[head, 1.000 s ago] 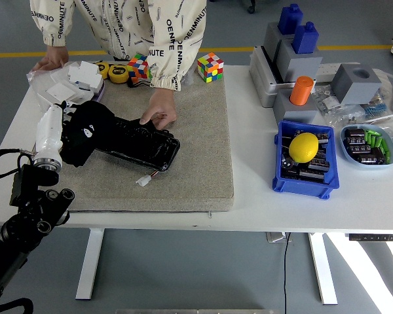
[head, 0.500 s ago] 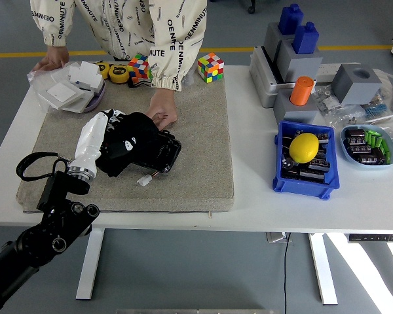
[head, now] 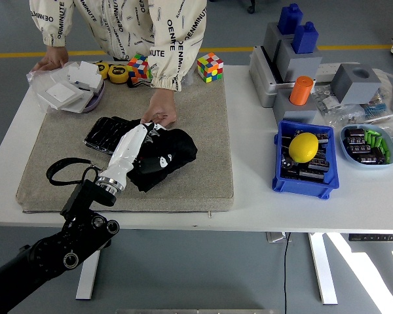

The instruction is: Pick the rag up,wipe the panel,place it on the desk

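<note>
Grey mat [head: 203, 131]: rag [head: 162, 157] swept rightward across panel [head: 108, 134] by left hand [head: 132, 147], fingers closed on it; wiping underway.

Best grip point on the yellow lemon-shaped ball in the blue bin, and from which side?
Take the yellow lemon-shaped ball across its narrower middle, from above. It sits atop the dark parts filling the blue plastic bin, whose walls block a side approach, while its upper half is exposed and rounded.

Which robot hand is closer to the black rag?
The left. The robot's left hand lies on the crumpled black rag, pressing it on the black panel. The right hand is out of view.
</note>
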Controlling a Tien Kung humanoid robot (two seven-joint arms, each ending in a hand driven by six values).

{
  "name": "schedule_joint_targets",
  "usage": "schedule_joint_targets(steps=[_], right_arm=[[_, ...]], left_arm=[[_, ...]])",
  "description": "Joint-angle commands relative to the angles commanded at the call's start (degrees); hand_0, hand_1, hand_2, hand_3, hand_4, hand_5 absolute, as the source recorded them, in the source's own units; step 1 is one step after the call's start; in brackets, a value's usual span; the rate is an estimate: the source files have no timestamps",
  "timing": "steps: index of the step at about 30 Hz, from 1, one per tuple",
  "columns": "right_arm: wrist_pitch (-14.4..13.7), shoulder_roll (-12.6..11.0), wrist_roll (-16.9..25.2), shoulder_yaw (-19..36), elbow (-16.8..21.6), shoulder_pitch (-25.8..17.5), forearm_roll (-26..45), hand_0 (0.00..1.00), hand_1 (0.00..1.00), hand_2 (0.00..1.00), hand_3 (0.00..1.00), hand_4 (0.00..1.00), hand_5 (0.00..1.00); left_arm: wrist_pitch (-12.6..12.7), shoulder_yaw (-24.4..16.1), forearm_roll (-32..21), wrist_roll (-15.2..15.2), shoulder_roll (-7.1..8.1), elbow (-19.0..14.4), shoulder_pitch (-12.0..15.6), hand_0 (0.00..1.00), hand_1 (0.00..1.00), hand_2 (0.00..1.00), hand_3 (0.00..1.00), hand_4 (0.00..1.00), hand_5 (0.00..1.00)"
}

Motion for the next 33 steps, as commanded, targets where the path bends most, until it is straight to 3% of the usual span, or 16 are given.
schedule_joint_targets(steps=[10, 23, 33], right_arm=[[0.0, 0.0, 0.0, -0.2, 0.1, 0.0, 0.2, 0.545, 0.563, 0.492, 0.521, 0.892, 0.353], [0.0, 0.0, 0.0, -0.2, 0.1, 0.0, 0.3, 0.543, 0.562, 0.492, 0.522, 0.893, 0.353], [0.0, 0.0, 0.0, -0.3, 0.1, 0.0, 0.3, 0.544, 0.560, 0.492, 0.521, 0.892, 0.354]], left_arm=[[0.4, -1.4, 0.1, -0.6, -0.28, 2.3, -0.1, 0.273, 0.256, 0.302, 0.546, 0.677, 0.002], [1.2, -9.0, 1.3, -3.0, -0.56, 7.6, -0.3, 0.273, 0.255, 0.302, 0.546, 0.677, 0.002], [1.4, -16.2, 3.0, -3.8, -1.16, 15.3, -2.1, 0.274, 0.254, 0.301, 0.546, 0.677, 0.002]])
